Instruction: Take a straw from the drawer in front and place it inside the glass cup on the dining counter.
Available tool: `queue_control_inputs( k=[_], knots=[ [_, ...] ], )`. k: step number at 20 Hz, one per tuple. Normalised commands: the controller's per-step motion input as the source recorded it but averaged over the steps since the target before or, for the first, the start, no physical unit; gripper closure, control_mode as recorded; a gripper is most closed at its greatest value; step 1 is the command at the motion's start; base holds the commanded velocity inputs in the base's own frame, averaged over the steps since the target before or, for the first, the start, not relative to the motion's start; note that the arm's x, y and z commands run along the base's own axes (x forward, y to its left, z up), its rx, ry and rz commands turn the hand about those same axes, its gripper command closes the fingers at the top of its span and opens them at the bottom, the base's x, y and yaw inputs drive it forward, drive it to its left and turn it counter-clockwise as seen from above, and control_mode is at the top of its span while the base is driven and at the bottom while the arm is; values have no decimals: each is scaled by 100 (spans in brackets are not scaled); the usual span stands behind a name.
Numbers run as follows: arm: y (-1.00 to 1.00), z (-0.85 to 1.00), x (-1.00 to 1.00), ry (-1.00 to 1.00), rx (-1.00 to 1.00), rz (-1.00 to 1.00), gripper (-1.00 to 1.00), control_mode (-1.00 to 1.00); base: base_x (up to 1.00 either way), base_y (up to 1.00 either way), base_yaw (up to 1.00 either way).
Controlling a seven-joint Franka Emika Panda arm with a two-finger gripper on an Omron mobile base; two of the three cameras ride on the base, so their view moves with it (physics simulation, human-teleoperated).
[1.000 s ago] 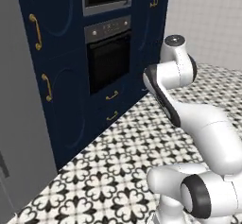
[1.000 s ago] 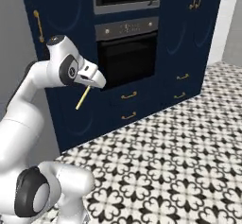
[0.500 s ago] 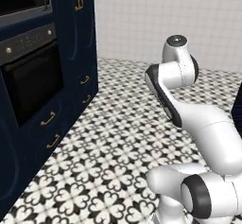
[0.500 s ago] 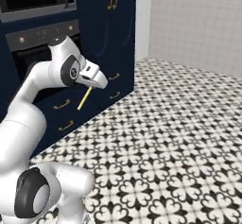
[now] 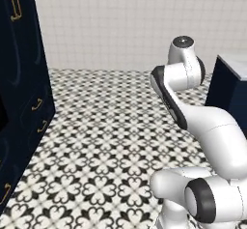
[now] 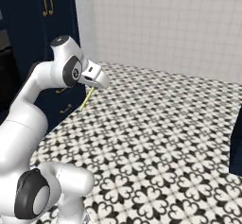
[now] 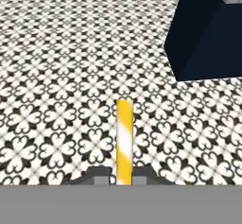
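1. White arm (image 5: 193,121) rises from the lower right, its upper links folded up near the middle right.
2. Black-and-white patterned floor tiles (image 5: 106,126) spread across the middle, running to the far wall.
3. Far wall (image 5: 125,20) is pale, small square tiles, plain all the way across.
4. On the left stands the dark navy cabinetry (image 5: 24,102), small brass pulls on its lower fronts, a long brass handle (image 5: 15,5) up at the top left.
5. At the right edge, the dining counter (image 5: 231,85): navy base, pale marble top just visible.
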Motion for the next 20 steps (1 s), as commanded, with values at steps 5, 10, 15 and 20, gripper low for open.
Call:
queue_control_inputs(
  k=[5, 10, 15, 20],
  knots=[
    [0, 0, 0, 0, 0, 0, 100, 100, 100, 17, -40],
    [0, 0, 0, 0, 0, 0, 100, 100, 100, 28, -41],
    [0, 0, 0, 0, 0, 0, 100, 100, 100, 51, -41],
    [0, 0, 0, 0, 0, 0, 100, 100, 100, 67, -42]
  ],
)
